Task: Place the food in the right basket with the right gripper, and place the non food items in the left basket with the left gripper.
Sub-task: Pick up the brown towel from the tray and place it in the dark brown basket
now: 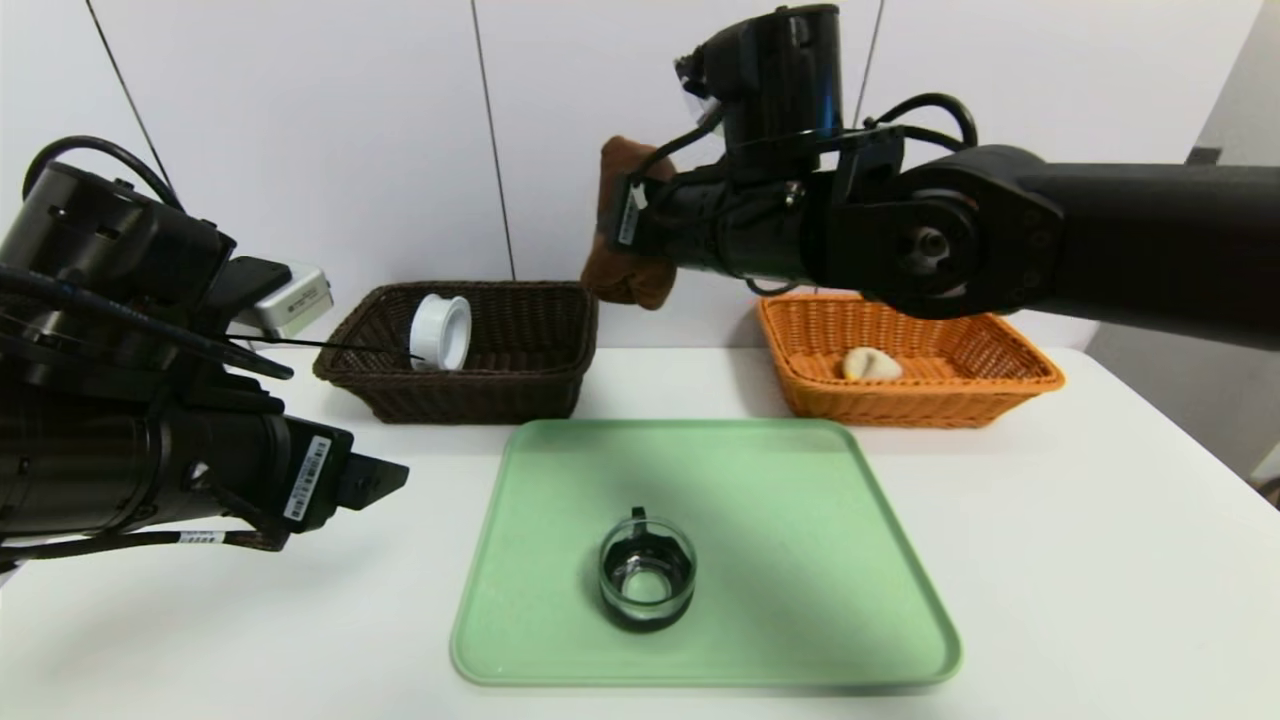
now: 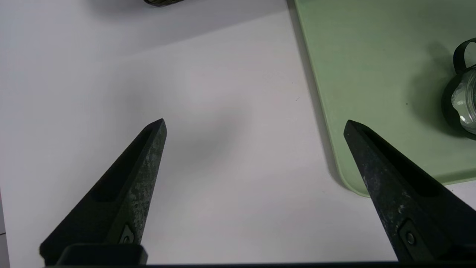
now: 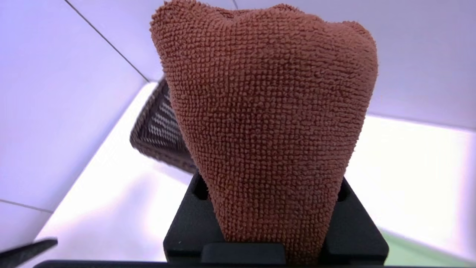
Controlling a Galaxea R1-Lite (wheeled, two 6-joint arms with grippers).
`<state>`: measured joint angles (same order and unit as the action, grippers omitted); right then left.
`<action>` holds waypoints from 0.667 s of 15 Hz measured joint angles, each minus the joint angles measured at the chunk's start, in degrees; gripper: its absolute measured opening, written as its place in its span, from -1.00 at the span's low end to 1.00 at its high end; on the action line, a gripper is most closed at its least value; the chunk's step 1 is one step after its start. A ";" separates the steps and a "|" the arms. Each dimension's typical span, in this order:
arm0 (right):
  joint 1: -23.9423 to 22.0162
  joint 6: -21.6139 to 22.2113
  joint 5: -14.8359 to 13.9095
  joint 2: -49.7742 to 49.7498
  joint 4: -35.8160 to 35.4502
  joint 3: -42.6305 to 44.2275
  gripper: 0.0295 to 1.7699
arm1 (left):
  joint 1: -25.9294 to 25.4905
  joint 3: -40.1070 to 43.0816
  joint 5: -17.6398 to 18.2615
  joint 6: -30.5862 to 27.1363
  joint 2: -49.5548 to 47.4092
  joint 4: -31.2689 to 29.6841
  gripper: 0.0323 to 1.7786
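Head view: the right gripper [image 1: 622, 215] is raised above the tabletop [image 1: 1080, 520], pointing toward the far wall, over the gap between the two baskets. Its fingers are closed part-way on a brown terry cloth [image 1: 625, 270], which stands up above the gripper and hangs down below it. The right wrist view confirms the hold: the brown terry cloth [image 3: 266, 123] is clamped in the gripper and fills most of the picture, hiding the fingers themselves.

The left gripper [image 1: 375, 482] is on the near left, above bare tabletop just left of the green tray [image 1: 800, 480]. In the left wrist view its fingers [image 2: 148, 156] are spread wide with nothing between them; the left gripper [image 2: 254, 124] holds nothing. The green tray [image 2: 372, 74] edge shows beside one finger.

Dark brown basket [image 1: 520, 350], far left: holds a white cylindrical part [image 1: 441, 332] lying on its side. A corner of the dark brown basket [image 3: 158, 130] shows behind the cloth in the right wrist view.

Orange basket [image 1: 990, 385], far right: holds one pale, rounded food piece [image 1: 871, 364].

On the green tray, near centre: a small glass jar [image 1: 646, 574] standing upright with a dark rim and a dark loop at its far side. The small glass jar [image 2: 465, 100] is partly visible in the left wrist view.
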<state>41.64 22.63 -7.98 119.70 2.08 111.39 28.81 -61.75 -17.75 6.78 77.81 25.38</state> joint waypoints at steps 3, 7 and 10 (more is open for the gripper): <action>0.68 -0.78 0.44 3.67 -10.22 0.22 -0.44 | 0.07 0.50 0.04 -0.24 -0.52 -0.11 0.90; 1.35 -3.84 0.68 10.05 -23.44 0.49 -0.44 | 0.11 1.77 0.17 0.02 -0.61 -1.38 0.90; 1.73 -7.03 0.79 15.09 -32.98 0.72 -0.44 | 0.11 2.51 0.30 -0.30 -0.04 -3.41 0.90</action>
<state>43.37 15.59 -7.19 134.79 -30.89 112.10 28.92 -59.23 -17.44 6.47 77.78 21.97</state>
